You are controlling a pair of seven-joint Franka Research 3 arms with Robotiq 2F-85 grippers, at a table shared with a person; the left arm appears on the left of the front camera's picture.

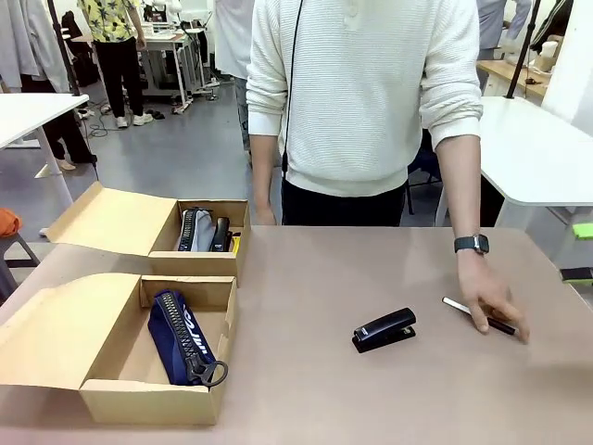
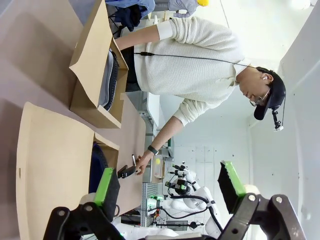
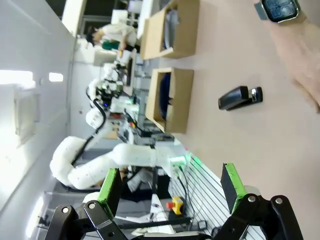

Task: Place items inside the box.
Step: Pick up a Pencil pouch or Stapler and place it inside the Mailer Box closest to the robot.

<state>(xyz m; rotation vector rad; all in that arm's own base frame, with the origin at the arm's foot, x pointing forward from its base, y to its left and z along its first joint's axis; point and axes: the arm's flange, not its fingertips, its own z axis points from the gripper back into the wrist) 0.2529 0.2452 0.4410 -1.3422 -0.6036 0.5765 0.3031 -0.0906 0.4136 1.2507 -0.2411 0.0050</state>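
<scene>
While both grippers hover clear of the items, the left gripper (image 2: 167,186) has its jaws spread wide with nothing between the green pads. The right gripper (image 3: 170,185) is spread just as wide and is empty too. The person's hand (image 1: 491,298), with a watch on the wrist, reaches down at the right of the table, its fingers resting on the black-and-white pen (image 1: 456,304), which lies flat. A black stapler (image 1: 384,329) lies closed to the left of the pen, near it but apart, untouched.

Two open cardboard boxes stand at the table's left with their flaps folded outward. The near box (image 1: 153,403) holds the navy zip pouch (image 1: 181,336), set on edge with its zip uppermost and the pull ring at the near end. The far box (image 1: 199,262) holds a grey zip pouch (image 1: 203,232) among dark items and a sliver of yellow.

The table (image 1: 324,278) is matte pinkish-brown. Beyond it are a grey floor, white tables and other people farther off.
</scene>
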